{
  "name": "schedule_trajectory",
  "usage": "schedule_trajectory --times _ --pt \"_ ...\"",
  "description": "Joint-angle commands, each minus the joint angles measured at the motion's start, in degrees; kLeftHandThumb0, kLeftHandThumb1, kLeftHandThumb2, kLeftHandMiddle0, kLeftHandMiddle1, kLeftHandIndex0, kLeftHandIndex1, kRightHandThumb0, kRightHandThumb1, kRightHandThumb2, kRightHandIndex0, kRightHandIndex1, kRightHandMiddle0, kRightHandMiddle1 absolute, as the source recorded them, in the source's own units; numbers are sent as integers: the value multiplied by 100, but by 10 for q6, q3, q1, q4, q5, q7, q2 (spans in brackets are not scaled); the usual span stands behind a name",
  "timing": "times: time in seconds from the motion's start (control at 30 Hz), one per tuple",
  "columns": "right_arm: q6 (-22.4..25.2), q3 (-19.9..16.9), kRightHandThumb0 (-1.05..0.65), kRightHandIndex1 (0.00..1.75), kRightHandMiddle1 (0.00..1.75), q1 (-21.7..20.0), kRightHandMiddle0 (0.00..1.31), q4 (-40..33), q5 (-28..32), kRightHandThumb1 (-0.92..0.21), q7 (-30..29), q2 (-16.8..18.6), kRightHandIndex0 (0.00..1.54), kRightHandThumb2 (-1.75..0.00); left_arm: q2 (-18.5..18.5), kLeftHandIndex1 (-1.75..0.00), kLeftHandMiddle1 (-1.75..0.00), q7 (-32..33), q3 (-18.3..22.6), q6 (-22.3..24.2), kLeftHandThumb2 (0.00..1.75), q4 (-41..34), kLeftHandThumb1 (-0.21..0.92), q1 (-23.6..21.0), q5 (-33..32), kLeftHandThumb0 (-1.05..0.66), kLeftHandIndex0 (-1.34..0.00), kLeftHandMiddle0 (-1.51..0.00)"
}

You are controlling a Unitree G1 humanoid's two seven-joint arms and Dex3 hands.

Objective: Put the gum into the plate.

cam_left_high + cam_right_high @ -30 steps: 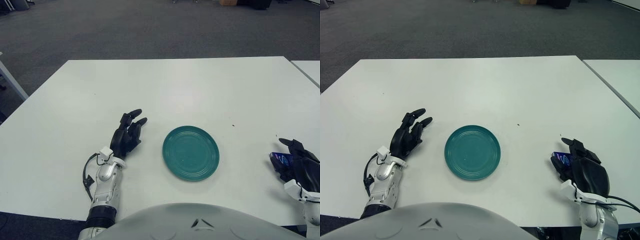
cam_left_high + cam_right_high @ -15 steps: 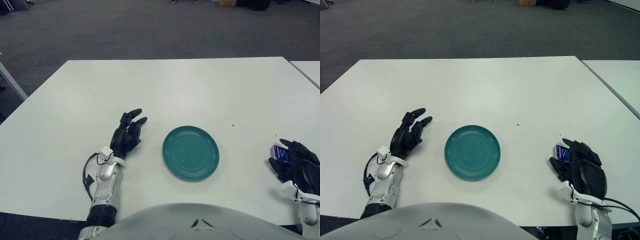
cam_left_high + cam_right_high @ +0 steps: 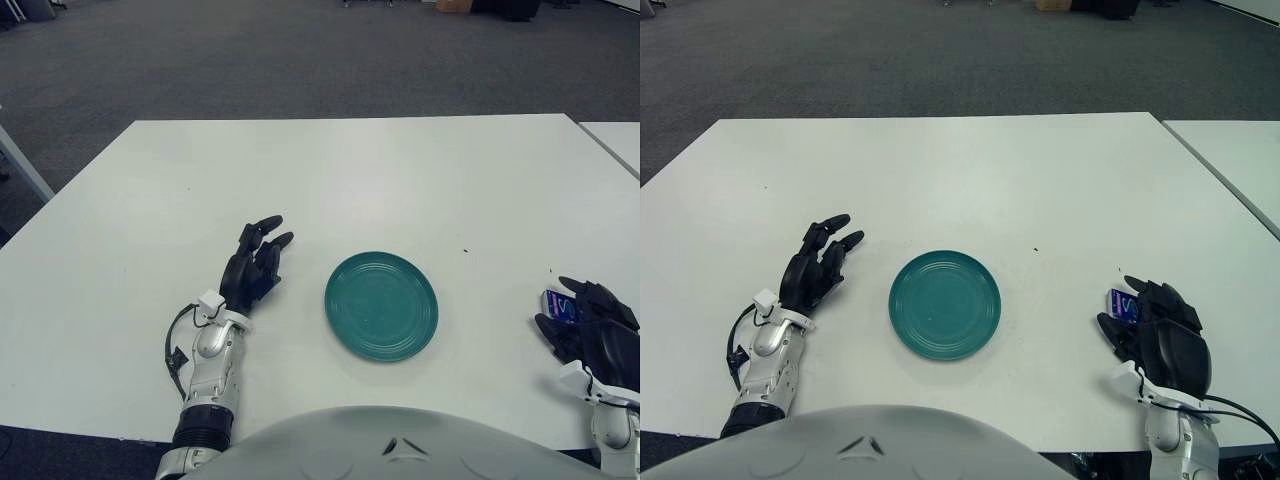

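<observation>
A teal plate (image 3: 945, 305) lies empty near the middle of the white table (image 3: 960, 180). The gum (image 3: 1121, 303), a small blue pack, lies flat on the table near the front right corner, well to the right of the plate. My right hand (image 3: 1145, 312) sits just in front and right of the pack. Its spread dark fingers (image 3: 1160, 297) reach around the pack's near end and hide part of it, without closing on it. My left hand (image 3: 262, 240) shows to the left of the plate, fingers relaxed and holding nothing.
A second white table (image 3: 1240, 160) begins past a narrow gap on the right. Grey carpet lies beyond the far edge. My own torso (image 3: 860, 445) covers the table's near edge at the bottom.
My right hand has shifted a little to the left, uncovering more of the blue pack at its fingertips. The left hand and the plate have not moved.
</observation>
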Motion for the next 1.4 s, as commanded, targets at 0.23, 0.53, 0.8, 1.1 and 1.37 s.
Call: schedule_trajectory --times 0.23,0.53,0.8,1.1,1.37 --pt "40 60 -78 7 85 127 0 73 -53 -92 57 -121 41 -45 -2 -108 -70 -13 3 44 57 46 92 18 -18 -78 -1 -32" --pt "42 66 -77 8 87 129 0 66 -54 -92 57 -124 43 -45 -2 -107 -69 -16 5 37 57 53 92 15 -22 -79 -1 -30" --pt "37 67 -68 36 121 120 4 82 -48 -92 36 -127 55 -37 1 -107 -69 -27 7 42 57 59 92 11 -29 -79 0 -30" --pt "33 69 -40 82 156 126 43 75 -40 -73 -14 -109 56 -64 5 -104 -67 -28 9 43 60 65 92 5 -23 -79 0 -27" --pt "37 74 -26 106 158 125 49 75 -39 -64 -38 -105 61 -74 6 -103 -68 -20 9 57 60 57 92 5 -21 -78 0 -26"
